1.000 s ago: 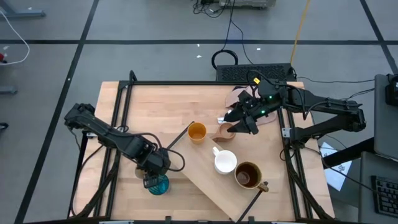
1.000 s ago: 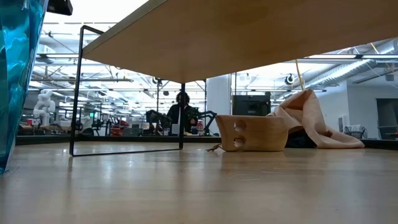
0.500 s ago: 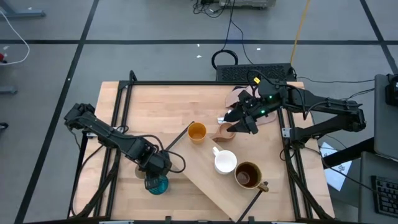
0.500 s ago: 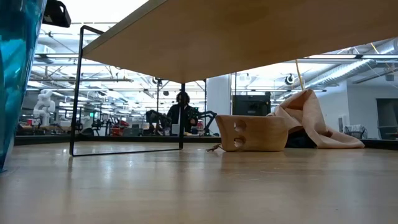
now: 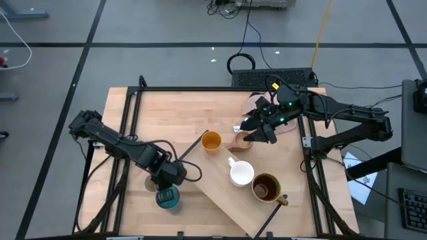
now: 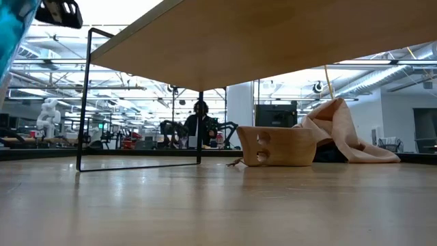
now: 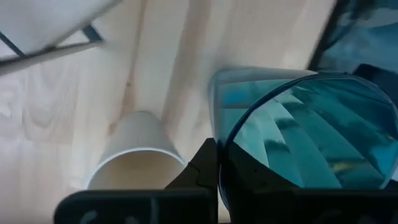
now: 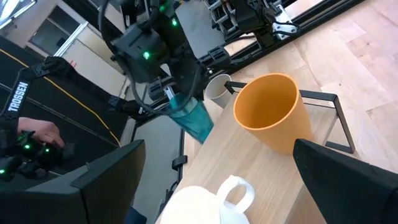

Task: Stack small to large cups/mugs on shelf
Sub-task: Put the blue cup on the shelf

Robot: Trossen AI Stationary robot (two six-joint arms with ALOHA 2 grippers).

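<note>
Lifting step: teal glazed cup [image 5: 167,197] pinched tight in left gripper [image 5: 168,188], up off table. Next, over to shelf [image 5: 233,200], on the right. Right gripper [image 5: 257,137]: open, empty.

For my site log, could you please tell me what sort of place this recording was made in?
Most likely a robotics lab or workshop hall. The low view shows an open industrial ceiling and other robot arms beyond the table, where a person sits. From above, cables cross a taped grey floor.
</note>
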